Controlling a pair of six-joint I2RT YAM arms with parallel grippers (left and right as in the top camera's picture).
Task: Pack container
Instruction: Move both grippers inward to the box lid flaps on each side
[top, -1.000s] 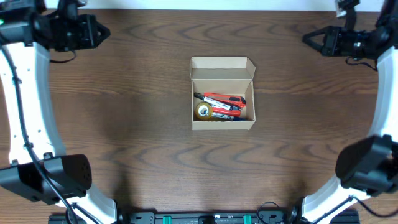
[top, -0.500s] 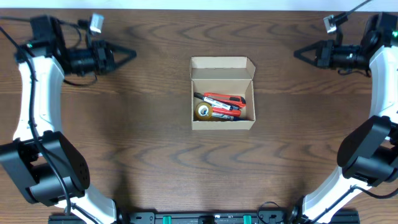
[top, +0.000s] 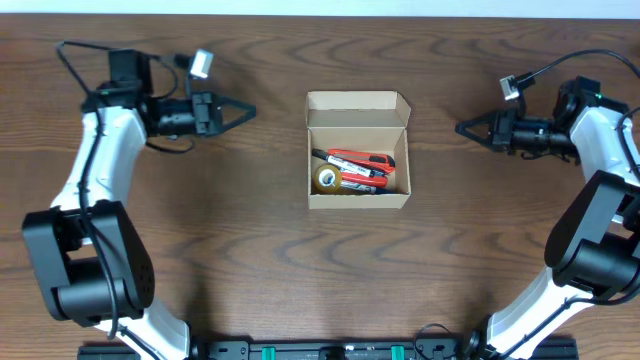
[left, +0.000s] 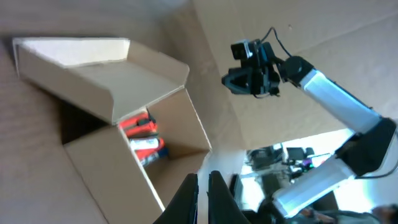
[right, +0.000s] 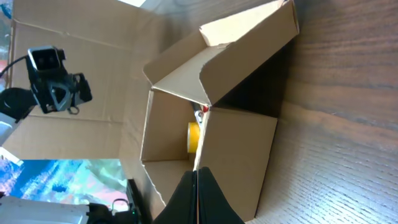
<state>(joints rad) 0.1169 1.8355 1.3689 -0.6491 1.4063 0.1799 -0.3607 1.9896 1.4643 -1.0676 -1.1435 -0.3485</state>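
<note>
The container (top: 358, 199), a small tan cardboard box, stands open at the table's middle with its flap lid (top: 357, 108) raised at the far side. Inside lie red and black stationery items (top: 358, 165) and a yellow tape roll (top: 326, 179). My left gripper (top: 248, 111) is shut and empty, left of the lid and pointing at it. My right gripper (top: 462, 128) is shut and empty, right of the box and pointing at it. The box also shows in the left wrist view (left: 106, 168) and in the right wrist view (right: 239, 155), with the tape roll (right: 193, 137) visible.
The dark wooden table (top: 230, 260) spreads around the box. Both arm bases (top: 90, 290) stand at the near corners. A rail runs along the near edge (top: 330, 350).
Both arms have swung inward from the far corners toward the box. The box and its contents have not moved.
</note>
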